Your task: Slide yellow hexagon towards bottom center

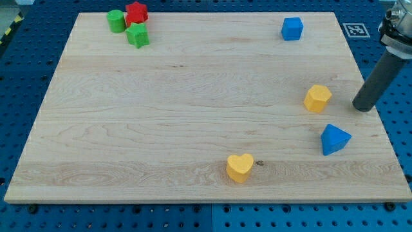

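- The yellow hexagon (317, 98) sits on the wooden board (193, 116) at the view's right, roughly at mid-height, close to the board's right edge.
- It is a squat block with no clear long axis; its flat top faces up, and I cannot tell which way any corner points.
- My tip (364, 106) rests just to the view's right of the hexagon, apart from it with a small gap, right at the board's right edge; the dark rod rises from there toward the view's upper right.
- I have no fingers or jaws, only this rod end, so nothing is gripped.
- The blue triangular block (335, 139) lies near the hexagon, below and slightly right of it, also by the right edge.
- The yellow heart (240, 167) lies toward the bottom of the board, a little right of centre, well apart from the hexagon down and to the left.
- The board between the hexagon and the heart is bare wood, as is the wide middle and the left half.
- The blue cube (292, 28) stands near the top edge, above and slightly left of the hexagon, well apart.
- At the top left corner, well away, a green cylinder (116, 20), a red star (136, 11) and a second green block (138, 36) cluster together.
- The blue perforated table (393, 219) surrounds the board.
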{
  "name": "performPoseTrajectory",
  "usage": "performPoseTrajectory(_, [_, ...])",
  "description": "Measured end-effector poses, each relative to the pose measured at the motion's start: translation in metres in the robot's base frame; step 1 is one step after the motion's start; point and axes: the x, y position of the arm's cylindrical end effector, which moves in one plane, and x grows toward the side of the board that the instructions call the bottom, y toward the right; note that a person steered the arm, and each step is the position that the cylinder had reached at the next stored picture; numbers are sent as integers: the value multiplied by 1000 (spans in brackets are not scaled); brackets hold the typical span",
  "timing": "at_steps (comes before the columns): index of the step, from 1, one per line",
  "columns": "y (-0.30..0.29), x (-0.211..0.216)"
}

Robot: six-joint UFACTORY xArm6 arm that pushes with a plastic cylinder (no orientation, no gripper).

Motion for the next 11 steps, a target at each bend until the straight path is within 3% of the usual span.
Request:
performPoseTrajectory(4, [-83, -23])
performPoseTrajectory(5, [-99, 3])
performPoseTrajectory(7, [-149, 7])
performPoseTrajectory(9, [-194, -27])
performPoseTrajectory(11, [-212, 5])
